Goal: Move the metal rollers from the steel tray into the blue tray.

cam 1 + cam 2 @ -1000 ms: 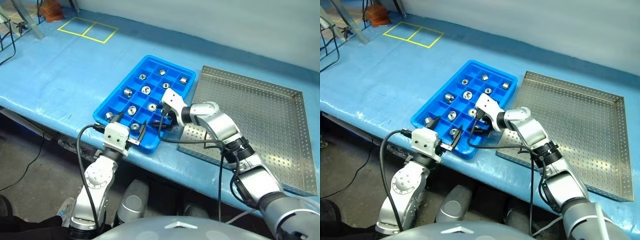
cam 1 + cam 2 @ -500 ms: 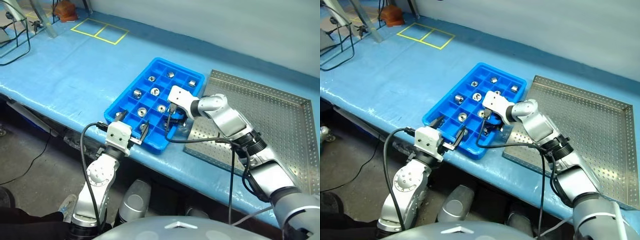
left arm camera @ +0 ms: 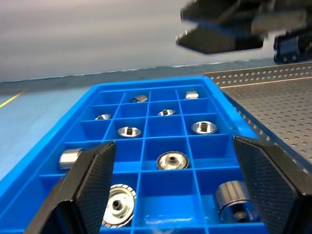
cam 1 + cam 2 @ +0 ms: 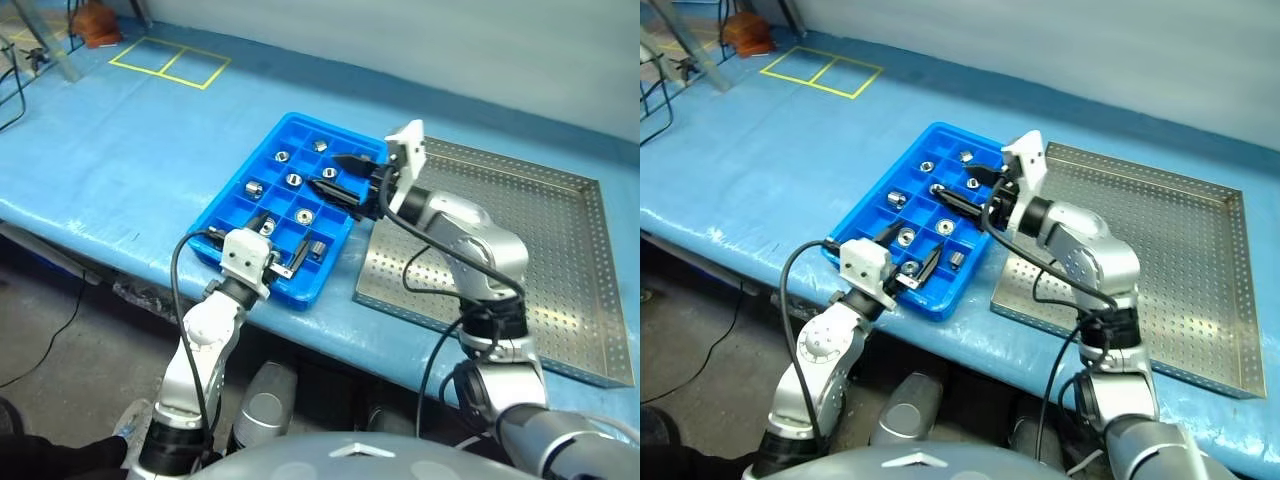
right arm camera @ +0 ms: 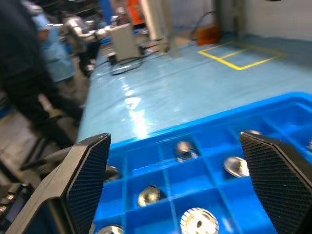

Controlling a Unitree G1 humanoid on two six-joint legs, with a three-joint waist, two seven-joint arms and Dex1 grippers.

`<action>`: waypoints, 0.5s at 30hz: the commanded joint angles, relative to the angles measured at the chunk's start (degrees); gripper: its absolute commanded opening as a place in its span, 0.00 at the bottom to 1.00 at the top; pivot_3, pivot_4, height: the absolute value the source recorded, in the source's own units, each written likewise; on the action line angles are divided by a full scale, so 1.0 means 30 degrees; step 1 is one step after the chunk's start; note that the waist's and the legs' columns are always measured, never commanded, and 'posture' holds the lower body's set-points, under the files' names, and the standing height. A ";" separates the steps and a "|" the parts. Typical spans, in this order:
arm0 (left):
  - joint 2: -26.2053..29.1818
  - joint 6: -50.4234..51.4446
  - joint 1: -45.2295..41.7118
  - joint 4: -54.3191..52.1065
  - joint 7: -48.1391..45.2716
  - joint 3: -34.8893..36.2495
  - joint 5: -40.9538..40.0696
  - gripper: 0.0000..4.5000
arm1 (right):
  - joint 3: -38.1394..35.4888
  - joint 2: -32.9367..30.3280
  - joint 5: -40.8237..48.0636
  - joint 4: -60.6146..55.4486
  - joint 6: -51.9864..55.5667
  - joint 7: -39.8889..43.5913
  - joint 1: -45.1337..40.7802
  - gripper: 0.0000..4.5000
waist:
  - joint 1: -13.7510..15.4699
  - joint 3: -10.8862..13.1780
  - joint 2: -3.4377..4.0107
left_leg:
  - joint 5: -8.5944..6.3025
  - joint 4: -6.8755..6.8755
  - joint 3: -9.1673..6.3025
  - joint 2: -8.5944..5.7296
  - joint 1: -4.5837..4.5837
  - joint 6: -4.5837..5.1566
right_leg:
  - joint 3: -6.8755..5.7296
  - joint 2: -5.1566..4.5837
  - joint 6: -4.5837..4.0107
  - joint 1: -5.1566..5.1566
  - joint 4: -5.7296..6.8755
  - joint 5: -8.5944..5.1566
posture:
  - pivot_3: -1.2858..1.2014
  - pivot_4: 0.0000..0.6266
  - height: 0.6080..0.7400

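With every metal roller (image 4: 306, 213) lying in blue tray (image 4: 240, 213) compartments and steel tray (image 4: 560, 270) bare: right gripper (image 4: 340, 185) spread, empty, above blue tray; left gripper (image 4: 283, 246) likewise spread, empty, at near rim.

A bright blue tray (image 4: 232, 210), plastic and divided by a grid into small square compartments, lies on the table just left of a large steel tray (image 4: 560, 250). Shiny metal rollers (image 4: 294, 180) sit singly in separate blue compartments. The perforated steel floor looks bare.
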 commanded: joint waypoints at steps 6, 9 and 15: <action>0.0296 -0.0653 -0.2883 0.2655 -0.2015 -0.0423 -0.0684 0.93 | -0.0472 -0.1984 -0.2675 -0.3807 -0.2106 -0.3308 0.4956 1.00 | -0.4338 0.0004 0.0014 | 0.0014 -0.0002 0.0032 -0.0011 0.0042 0.0027 | 0.0065 -0.0006 0.0032 0.0043 0.0027 0.0030 | 0.48 0.24 1.00; 0.0250 -0.0827 -0.3612 0.3515 -0.2773 -0.0443 -0.1070 0.96 | -0.0881 -0.2025 -0.2502 -0.4402 -0.2097 -0.3834 0.6325 1.00 | -0.6041 0.0008 0.0018 | 0.0010 -0.0090 0.0038 0.0010 0.0284 0.0034 | 0.0088 0.0015 0.0030 0.0213 0.0036 0.0022 | 0.47 0.24 1.00; 0.0341 -0.1332 -0.4271 0.4781 -0.3076 -0.0026 -0.0997 0.96 | -0.1281 -0.1716 -0.1805 -0.5483 -0.3045 -0.3822 0.8081 1.00 | -0.7903 0.0016 0.0007 | 0.0015 -0.0148 0.0038 0.0043 0.0516 0.0044 | 0.0228 0.0135 -0.0041 0.0350 0.0111 -0.0031 | 0.45 0.24 1.00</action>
